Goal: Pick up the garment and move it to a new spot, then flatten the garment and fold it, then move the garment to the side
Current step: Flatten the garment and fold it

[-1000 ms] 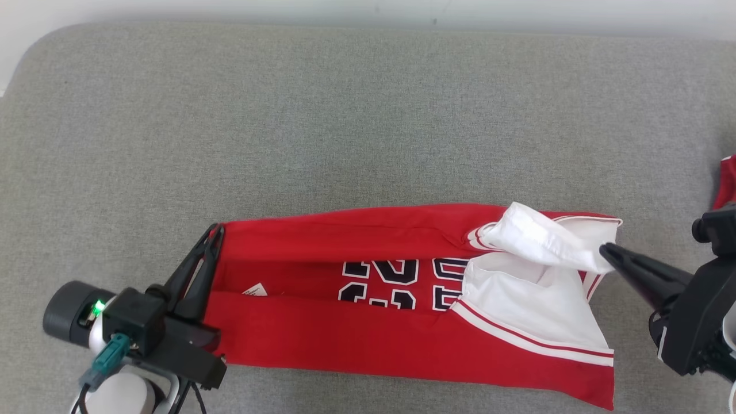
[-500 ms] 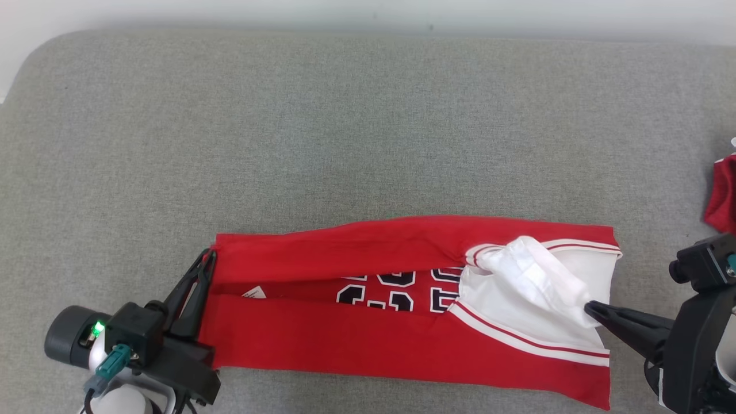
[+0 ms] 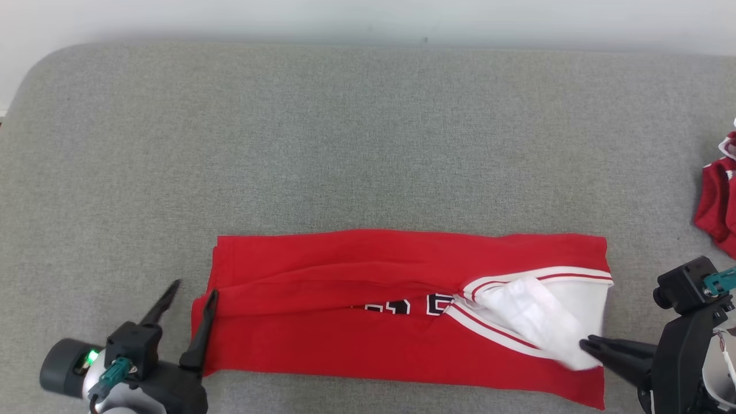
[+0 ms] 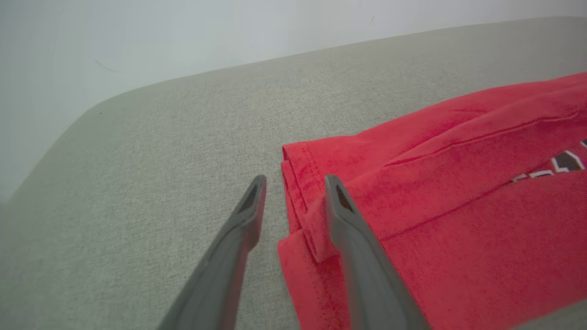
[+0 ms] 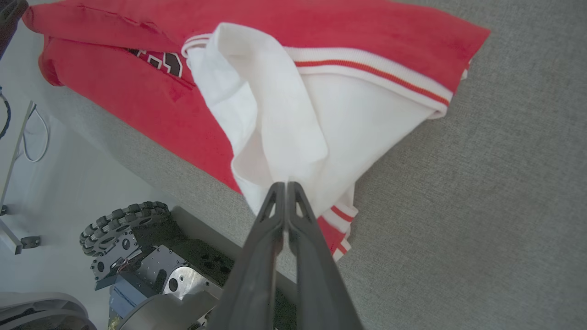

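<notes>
Grey woven fabric covers the wide table. The long-folded red jersey with white striped trim and dark numerals lies flat along its near side, in front of the robot.

At the left end the stacked hem layers sit loosely, with one lip curling up. If the left hand closes or sweeps from where it is, I judge it could catch only the top layer and drag the fold open. Toward the right, the white inner panel is bunched and stands out of the fold. A tug there would likely skew the neat rectangle or haul that corner off the near table edge, which is close by. Farther right, a second crumpled red cloth lies well apart from the jersey, and a wide swing of the arm might snag it.

The left hand has its fingers spread and holds nothing. One finger is over the hem and the other over bare table; I cannot tell whether the first touches the cloth. The right hand has its fingers pressed together, pinching the edge of the white inner panel.
</notes>
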{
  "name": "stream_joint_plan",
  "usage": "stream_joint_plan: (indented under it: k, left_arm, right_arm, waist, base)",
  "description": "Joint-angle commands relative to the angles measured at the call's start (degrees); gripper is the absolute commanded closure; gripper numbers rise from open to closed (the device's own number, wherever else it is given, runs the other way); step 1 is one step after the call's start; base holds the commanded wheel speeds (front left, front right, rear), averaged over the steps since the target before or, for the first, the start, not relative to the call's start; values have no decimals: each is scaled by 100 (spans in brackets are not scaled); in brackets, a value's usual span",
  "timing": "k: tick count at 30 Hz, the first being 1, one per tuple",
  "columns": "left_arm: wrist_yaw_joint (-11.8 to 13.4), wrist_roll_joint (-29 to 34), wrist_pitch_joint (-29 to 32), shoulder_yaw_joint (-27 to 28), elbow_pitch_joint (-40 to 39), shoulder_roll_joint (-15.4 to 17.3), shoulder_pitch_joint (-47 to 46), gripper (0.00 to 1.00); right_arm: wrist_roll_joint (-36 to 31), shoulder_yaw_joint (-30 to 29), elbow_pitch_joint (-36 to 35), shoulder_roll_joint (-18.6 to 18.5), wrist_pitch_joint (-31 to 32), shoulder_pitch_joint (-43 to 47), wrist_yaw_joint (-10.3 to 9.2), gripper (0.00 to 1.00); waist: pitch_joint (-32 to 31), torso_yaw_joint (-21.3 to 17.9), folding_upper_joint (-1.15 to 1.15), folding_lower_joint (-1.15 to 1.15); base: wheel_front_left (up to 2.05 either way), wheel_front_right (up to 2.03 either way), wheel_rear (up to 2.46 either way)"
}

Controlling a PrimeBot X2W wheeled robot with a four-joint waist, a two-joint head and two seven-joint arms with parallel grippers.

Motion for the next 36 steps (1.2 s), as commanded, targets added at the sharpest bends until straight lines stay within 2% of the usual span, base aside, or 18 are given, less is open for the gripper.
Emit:
stream_joint_plan:
  k: [1,4,10,17,20,23,28,36]
  left_arm:
    - [11,-27,-33,68,150,18,47,0]
    - [14,-69,-33,165,304,7,14,0]
    - [200,-130,-33,398,248,-14,148,0]
    - [466,-257,-32,866,-308,-98,260,0]
    - [568,-368,-30,1084,-814,-263,394,0]
    - [543,-514,-30,1229,-1174,-468,522,0]
    - [506,-811,-30,1397,-1267,-836,645,0]
    - [413,-1191,52,1365,-1137,-1140,612,0]
  right_arm:
    - [-92,-18,15,45,31,21,-3,0]
    - [-182,-14,39,82,56,-3,-3,0]
    - [-149,44,83,125,149,86,-3,0]
    - [-308,-16,-32,152,-187,92,-3,0]
    - [-410,-78,-21,274,-642,85,-3,0]
    - [-587,-217,148,503,-1243,69,-3,0]
    - [-933,-310,476,838,-2163,86,-3,0]
    - [-1461,-395,1037,1402,-3770,-62,-3,0]
  waist:
    - [-32,9,0,0]
    - [-72,31,0,0]
    - [-215,84,0,0]
    - [-372,132,0,0]
    - [-461,165,0,0]
    - [-545,191,0,0]
    - [-697,202,0,0]
    - [-931,168,0,0]
  base:
    - [0,0,0]
    - [0,0,0]
    - [0,0,0]
    - [0,0,0]
    - [0,0,0]
    - [0,0,0]
    - [0,0,0]
    - [0,0,0]
